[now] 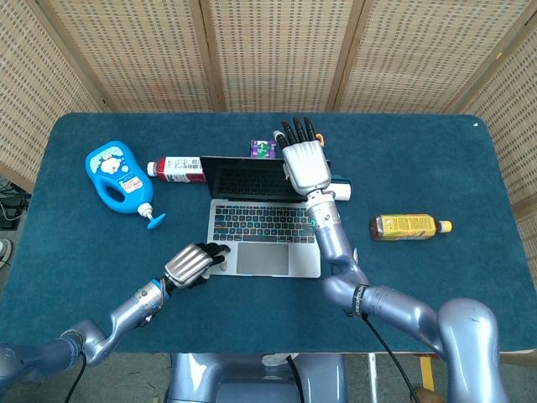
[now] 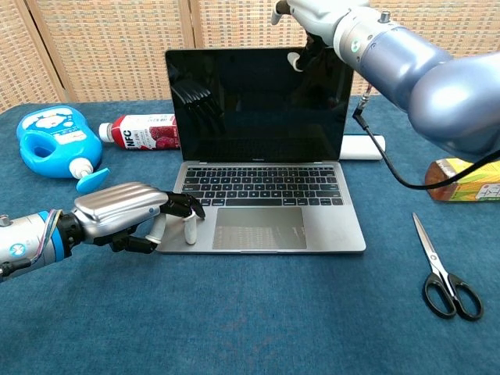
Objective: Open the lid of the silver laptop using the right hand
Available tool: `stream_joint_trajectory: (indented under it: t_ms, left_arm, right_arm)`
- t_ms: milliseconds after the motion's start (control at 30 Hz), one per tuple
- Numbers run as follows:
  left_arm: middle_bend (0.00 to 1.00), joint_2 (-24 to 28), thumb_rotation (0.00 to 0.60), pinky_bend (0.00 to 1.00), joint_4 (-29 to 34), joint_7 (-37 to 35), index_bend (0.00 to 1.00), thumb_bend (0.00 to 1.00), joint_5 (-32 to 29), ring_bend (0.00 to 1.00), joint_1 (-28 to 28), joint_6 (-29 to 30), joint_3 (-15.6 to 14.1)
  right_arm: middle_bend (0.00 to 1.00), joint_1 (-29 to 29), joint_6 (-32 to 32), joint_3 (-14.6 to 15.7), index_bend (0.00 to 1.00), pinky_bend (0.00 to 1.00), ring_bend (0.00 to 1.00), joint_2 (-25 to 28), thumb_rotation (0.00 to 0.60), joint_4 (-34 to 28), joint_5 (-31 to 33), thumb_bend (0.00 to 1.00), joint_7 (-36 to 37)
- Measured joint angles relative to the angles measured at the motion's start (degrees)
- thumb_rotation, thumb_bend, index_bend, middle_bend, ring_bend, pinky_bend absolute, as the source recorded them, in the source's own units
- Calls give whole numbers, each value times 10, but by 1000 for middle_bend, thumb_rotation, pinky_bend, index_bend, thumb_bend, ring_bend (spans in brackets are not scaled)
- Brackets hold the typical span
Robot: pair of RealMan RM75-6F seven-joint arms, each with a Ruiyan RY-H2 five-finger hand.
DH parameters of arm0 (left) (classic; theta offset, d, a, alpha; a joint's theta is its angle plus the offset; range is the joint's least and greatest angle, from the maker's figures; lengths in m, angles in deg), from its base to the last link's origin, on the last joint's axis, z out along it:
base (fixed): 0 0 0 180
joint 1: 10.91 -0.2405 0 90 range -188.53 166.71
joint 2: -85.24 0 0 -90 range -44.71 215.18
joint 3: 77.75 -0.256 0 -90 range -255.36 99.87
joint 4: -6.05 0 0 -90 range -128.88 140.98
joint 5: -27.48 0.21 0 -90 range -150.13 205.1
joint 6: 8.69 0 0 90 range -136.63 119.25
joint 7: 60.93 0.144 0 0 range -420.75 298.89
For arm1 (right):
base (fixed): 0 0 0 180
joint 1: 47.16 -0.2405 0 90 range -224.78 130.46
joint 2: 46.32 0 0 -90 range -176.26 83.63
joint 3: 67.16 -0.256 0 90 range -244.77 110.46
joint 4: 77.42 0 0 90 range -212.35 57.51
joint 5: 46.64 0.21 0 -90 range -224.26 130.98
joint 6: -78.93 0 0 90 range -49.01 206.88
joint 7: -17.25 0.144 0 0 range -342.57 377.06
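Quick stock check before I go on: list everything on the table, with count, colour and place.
Silver laptop: 1, lid raised, table centre.
Blue detergent jug: 1, far left.
Red-labelled juice bottle: 1, lying left of the laptop.
Purple carton: 1, behind the lid.
White lint roller: 1, behind the laptop's right side.
Amber bottle with yellow label: 1, lying at right.
Black-handled scissors: 1, front right.
Left hand: touches the laptop's front-left corner.
Right hand: on the lid's top edge.
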Motion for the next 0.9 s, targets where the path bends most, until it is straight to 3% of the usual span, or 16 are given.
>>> stream_joint_trajectory:
  t_ms: [400,633,833,900]
  left_arm:
    - [229,1,600,330,-7,-18,417,1000,3,277,-4,21,-3]
    - [228,12,600,292,2,-37,396,1000,14,277,-12,70,1]
    - [213,56,600,273,53,-44,390,998,26,271,-19,117,5]
    - [197,72,600,260,72,-41,375,941,29,252,-22,127,6]
  right_arm:
    - [171,-1,11,8,218,50,48,13,600,-20,14,538,-3]
    - [172,18,26,22,218,51,48,41,600,-87,-6,535,21]
    - [172,40,58,35,218,51,49,83,600,-180,-44,523,32]
    - [172,48,69,40,218,51,49,99,600,-208,-57,516,34]
